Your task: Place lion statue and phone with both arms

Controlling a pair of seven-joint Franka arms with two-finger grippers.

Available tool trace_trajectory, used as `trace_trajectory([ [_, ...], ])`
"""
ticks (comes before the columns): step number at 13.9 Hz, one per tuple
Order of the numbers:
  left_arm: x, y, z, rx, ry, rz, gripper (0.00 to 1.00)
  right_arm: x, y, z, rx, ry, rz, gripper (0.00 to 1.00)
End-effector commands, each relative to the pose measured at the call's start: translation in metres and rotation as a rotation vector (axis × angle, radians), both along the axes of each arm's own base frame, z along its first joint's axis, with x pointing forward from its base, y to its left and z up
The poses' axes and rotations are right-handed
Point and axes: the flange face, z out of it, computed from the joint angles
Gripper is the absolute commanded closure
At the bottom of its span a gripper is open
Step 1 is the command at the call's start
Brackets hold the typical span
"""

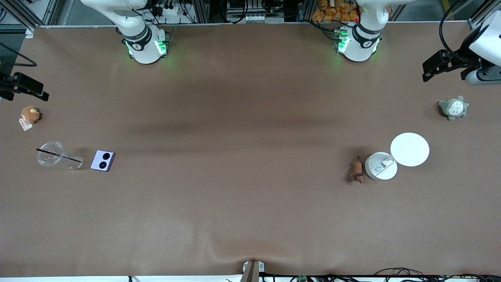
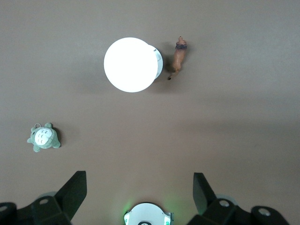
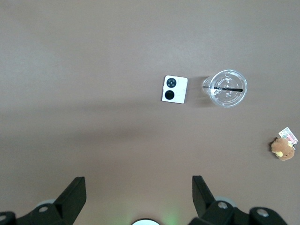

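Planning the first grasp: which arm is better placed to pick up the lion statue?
Left. The lion statue lies toward the left arm's end of the table, and its open end effector has it in view. The right end effector is over the phone's end.

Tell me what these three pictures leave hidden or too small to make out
- Front view: the left gripper and right gripper sit at the frame edges, arms cut off.
- Left wrist view: the larger white disc covers most of the smaller one.
- Front view: label print on the smaller white disc is too small.
- Lion statue: face detail too small.
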Motion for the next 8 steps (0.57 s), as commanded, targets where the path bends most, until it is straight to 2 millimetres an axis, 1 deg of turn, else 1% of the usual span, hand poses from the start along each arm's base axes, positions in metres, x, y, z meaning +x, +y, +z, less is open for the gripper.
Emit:
trace_trajectory([
  [1, -0.0074, 0.0000, 0.0073, 0.008, -0.011, -0.008, 0.00, -0.0166, 0.0080, 0.0125, -0.016, -0.012, 0.006, 0.00],
  [2, -0.0086, 0.0001, 0.0071, 0.009, -0.002, -0.006, 0.00, -0.0186, 0.0031, 0.0131, -0.016, -0.005, -0.001, 0.00],
  [4, -0.0095, 0.0026, 0.0091, 0.009, 0.001, -0.004, 0.00, -0.0202, 0.0065, 0.0125, -0.014, 0.009, 0.006, 0.00],
  [6, -0.0066, 0.0019, 0.0169, 0.006, -0.015, -0.005, 0.00, -0.0203, 0.0096, 0.0134, -0.013, 0.006, 0.013, 0.00],
  [8, -0.0071, 0.0014, 0.0165, 0.006, -0.005, -0.006, 0.00, -0.0206, 0.0098, 0.0137, -0.014, 0.004, 0.015, 0.00],
])
